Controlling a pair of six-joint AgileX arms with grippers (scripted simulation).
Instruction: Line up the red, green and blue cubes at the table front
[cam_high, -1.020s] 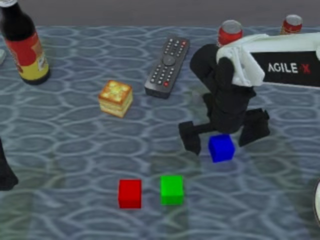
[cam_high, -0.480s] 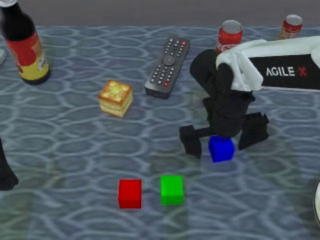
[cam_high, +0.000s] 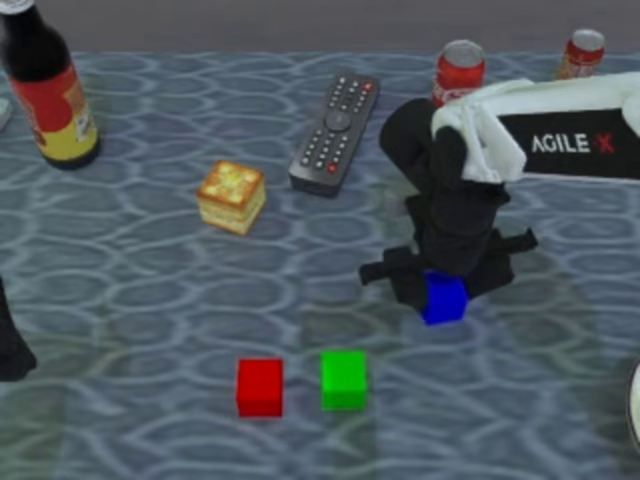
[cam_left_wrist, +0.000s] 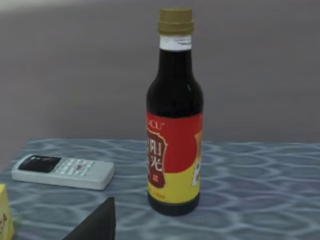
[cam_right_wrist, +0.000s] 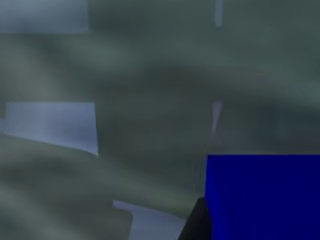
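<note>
1. Right gripper (cam_high: 440, 280) has closed in since half a second ago: the fingers, then spread wide either side of the blue cube (cam_high: 444, 298), now sit tight against its flanks. Clamped on it, by the look.
2. Blue cube has not shifted on the table (cam_high: 150, 290); it sits behind and to the right of the green cube (cam_high: 343, 379), well apart. Right wrist view shows the blue cube (cam_right_wrist: 262, 195) close up, a dark finger edge at its side.
3. Judgement: grasp made, lift and carry come next. The open slot is just right of the green cube.
4. Red cube (cam_high: 260, 387) stands just left of the green cube, small gap, both near the front edge. Row two-thirds done.
5. Behind the green cube: patterned block (cam_high: 231, 196), remote (cam_high: 336, 133), two cans (cam_high: 459, 66), sauce bottle (cam_high: 45, 85). None lies in the carry path.
6. Left gripper (cam_high: 12, 345) parked far left of the green cube; finger state cannot be told.
</note>
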